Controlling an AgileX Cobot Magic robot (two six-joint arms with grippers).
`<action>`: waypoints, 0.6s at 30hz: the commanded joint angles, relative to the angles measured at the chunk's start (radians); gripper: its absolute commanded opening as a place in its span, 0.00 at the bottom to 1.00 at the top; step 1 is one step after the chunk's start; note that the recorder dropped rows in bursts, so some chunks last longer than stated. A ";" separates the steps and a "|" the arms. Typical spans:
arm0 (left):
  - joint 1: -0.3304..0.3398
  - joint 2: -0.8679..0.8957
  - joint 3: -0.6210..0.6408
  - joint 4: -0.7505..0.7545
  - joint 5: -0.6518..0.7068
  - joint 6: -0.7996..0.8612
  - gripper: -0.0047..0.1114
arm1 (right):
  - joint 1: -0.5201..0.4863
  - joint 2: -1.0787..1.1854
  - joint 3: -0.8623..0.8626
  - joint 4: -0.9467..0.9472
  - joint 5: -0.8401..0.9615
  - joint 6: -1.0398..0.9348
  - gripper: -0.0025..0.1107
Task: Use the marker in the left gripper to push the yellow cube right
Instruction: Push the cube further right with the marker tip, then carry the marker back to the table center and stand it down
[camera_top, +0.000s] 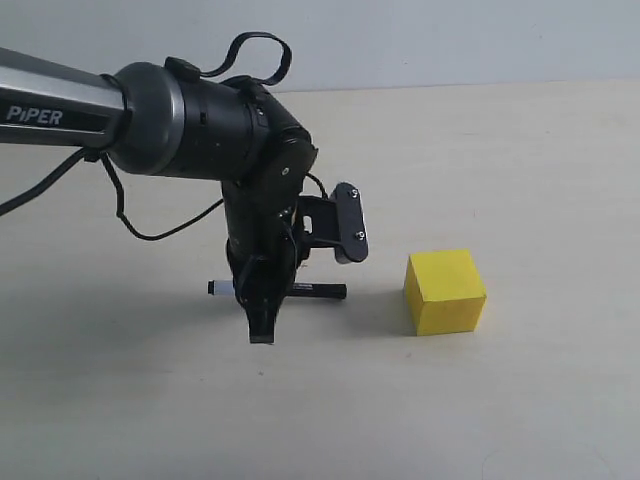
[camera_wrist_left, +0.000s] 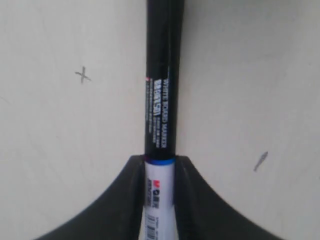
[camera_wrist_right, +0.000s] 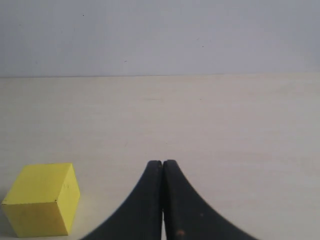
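Observation:
The yellow cube (camera_top: 445, 290) rests on the pale table, right of the left arm. My left gripper (camera_top: 262, 320) points down at the table and is shut on the marker (camera_top: 320, 292), which lies level just above the surface. The marker's black end points toward the cube and stops a gap short of its left face. From the left wrist, the marker (camera_wrist_left: 161, 100) runs straight out between the jaws of the left gripper (camera_wrist_left: 160, 167). My right gripper (camera_wrist_right: 162, 164) is shut on nothing, with the yellow cube (camera_wrist_right: 42, 205) off to its side. The right arm does not show in the exterior view.
The pale wooden table (camera_top: 520, 150) stretches behind and to the right of the cube up to a grey wall (camera_top: 450, 40). A pencilled cross (camera_wrist_left: 83, 75) and a small grey smudge (camera_wrist_left: 260, 161) mark the surface under the left gripper.

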 joint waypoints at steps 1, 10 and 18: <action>-0.022 -0.015 0.004 -0.034 -0.029 0.004 0.04 | 0.004 -0.004 0.004 -0.001 -0.011 -0.001 0.02; -0.183 0.101 -0.197 -0.004 -0.089 -0.070 0.04 | 0.004 -0.004 0.004 -0.001 -0.011 -0.001 0.02; -0.147 0.099 -0.259 0.009 0.119 -0.096 0.04 | 0.004 -0.004 0.004 -0.001 -0.011 -0.001 0.02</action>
